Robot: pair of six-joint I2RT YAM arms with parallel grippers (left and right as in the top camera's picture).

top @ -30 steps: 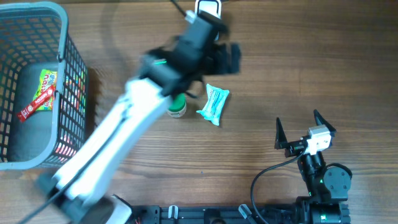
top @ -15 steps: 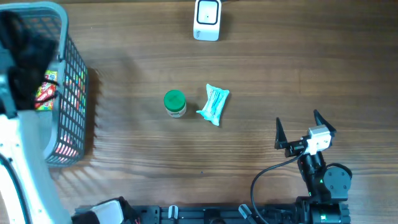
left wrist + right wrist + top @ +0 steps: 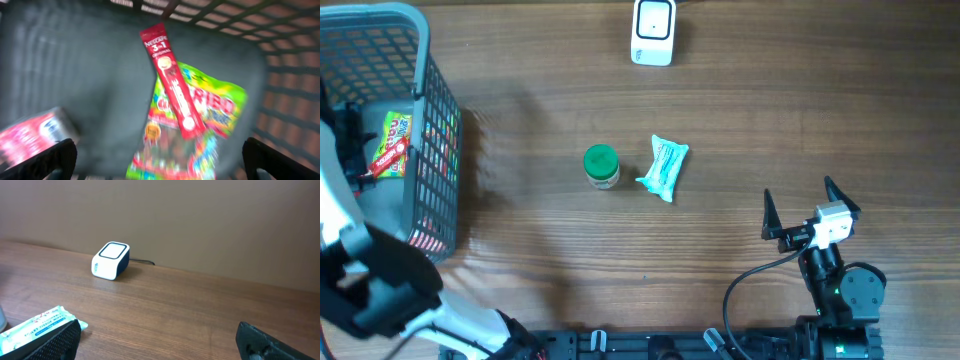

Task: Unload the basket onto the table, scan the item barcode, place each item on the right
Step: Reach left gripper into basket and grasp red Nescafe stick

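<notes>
wooden table (image 3: 770, 120); basket (image 3: 432, 100) holds coffee stick (image 3: 172, 82), long axis diagonal; left end effector (image 3: 160, 162), right end effector (image 3: 798, 195) spread.

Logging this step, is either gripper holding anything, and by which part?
Nothing is held: left gripper open above the basket, right gripper open over the table.

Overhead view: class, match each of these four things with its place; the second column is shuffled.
1 white box-shaped scanner
2 small green-lidded jar
3 light blue plastic tissue packet
4 red stick-shaped sachet

A inside the grey plastic basket
B middle of the wooden table, nearer the basket
C at the table's far edge
D middle of the table, farther from the basket

Pairs: 1-C, 2-B, 3-D, 4-A
</notes>
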